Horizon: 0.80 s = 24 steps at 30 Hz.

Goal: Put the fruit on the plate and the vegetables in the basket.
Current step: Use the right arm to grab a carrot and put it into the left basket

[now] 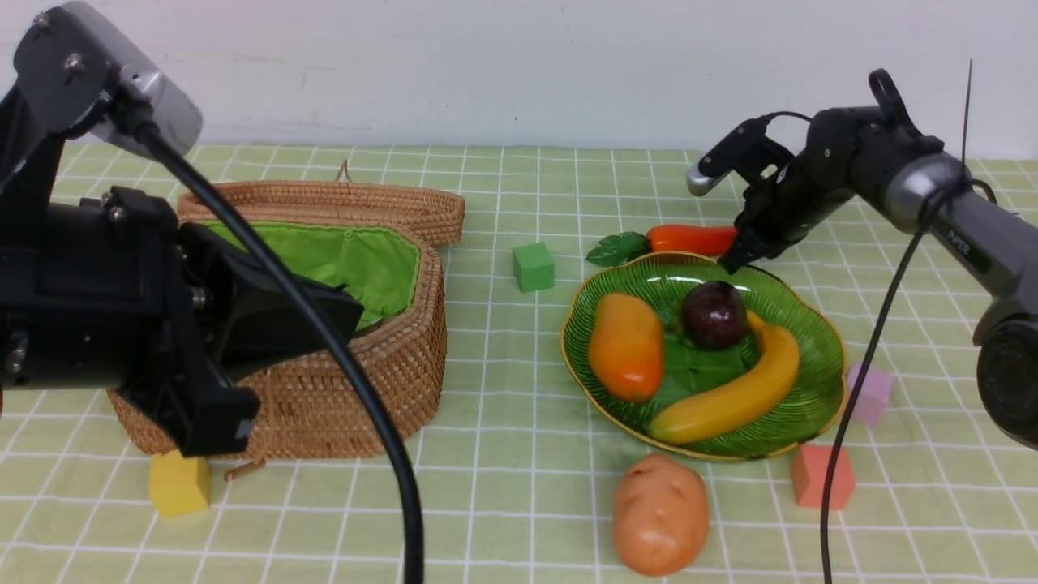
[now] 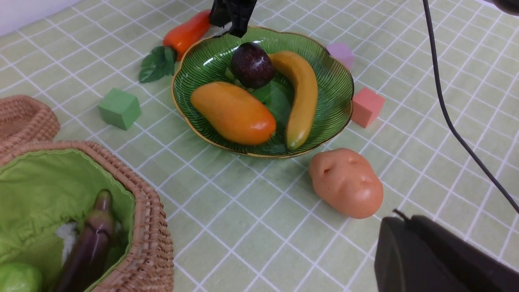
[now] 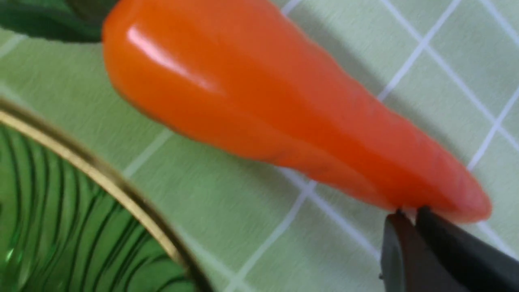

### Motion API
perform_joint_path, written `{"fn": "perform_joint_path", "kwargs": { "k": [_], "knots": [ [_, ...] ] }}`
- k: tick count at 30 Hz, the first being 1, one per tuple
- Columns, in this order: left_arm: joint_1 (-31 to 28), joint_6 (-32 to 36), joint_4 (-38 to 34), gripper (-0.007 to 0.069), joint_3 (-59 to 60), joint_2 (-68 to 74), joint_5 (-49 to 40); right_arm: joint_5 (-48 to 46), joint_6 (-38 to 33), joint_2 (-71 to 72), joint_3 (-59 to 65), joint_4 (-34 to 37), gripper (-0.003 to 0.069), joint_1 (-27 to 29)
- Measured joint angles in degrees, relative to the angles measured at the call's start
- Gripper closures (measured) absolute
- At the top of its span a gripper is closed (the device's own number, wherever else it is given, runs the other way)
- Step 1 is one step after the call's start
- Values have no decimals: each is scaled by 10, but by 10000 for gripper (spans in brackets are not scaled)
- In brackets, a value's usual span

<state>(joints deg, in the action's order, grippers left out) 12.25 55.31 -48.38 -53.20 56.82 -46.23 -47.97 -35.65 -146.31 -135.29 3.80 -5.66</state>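
basket: the big wicker basket [image 1: 389, 381] sits on the robot's left side. The eggplant [image 2: 91, 243] and green gourd [image 2: 18, 278] are already in it.

plate: the plate [image 1: 821, 365] is on the right side. The mango [image 1: 626, 345], banana [image 1: 742, 389] and mangosteen [image 1: 714, 315] are all on it, so I'd call the fruit all done.

carrot: the carrot [image 1: 691, 239] lies flat on the cloth just behind the plate's far rim. Its long axis runs side to side, leaves toward the basket and tapered tip toward the right arm.

potato: the potato [image 1: 658, 513] is on the cloth just in front of the plate, apart from both claws.

right claw: the right gripper [image 1: 734, 258] is way nearer, parked at the carrot's thin tip between the tip and the plate rim. In the wrist view it's pinched together with nothing in it, right up against the tip. Can't tell if it actually touches.

left claw: the left gripper [image 2: 429, 251] is clenched and empty, up by the basket, well apart from the carrot.

my guess: the claw needs to reopen and move along the carrot toward the thick middle, jaws across the axis.
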Motion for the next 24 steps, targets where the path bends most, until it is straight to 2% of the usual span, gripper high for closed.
{"fn": "perform_joint_path", "kwargs": {
  "k": [4, 7, 11, 12, 16, 18, 22, 23, 24],
  "knots": [
    [0, 0, 1, 637, 0, 0, 0, -24, 2, 7, 0, 0, 659, 0],
    [0, 0, 1, 637, 0, 0, 0, -26, 43, 27, 0, 0, 662, 0],
    [0, 0, 1, 637, 0, 0, 0, -24, 148, 47, -3, 1, 662, 0],
    [0, 0, 1, 637, 0, 0, 0, -24, 255, 52, -15, 7, 662, 0],
    [0, 0, 1, 637, 0, 0, 0, -25, 410, 53, -45, 18, 643, 0],
    [0, 0, 1, 637, 0, 0, 0, -21, 455, 53, -53, 22, 603, 0],
    [0, 0, 1, 637, 0, 0, -6, 18, 478, 52, -55, 28, 414, 0],
    [0, 0, 1, 637, 0, 0, -6, 21, 478, 52, -55, 28, 414, 0],
    [0, 0, 1, 637, 0, 0, -12, 38, 480, 49, -55, 31, 305, 0]
  ]
}}
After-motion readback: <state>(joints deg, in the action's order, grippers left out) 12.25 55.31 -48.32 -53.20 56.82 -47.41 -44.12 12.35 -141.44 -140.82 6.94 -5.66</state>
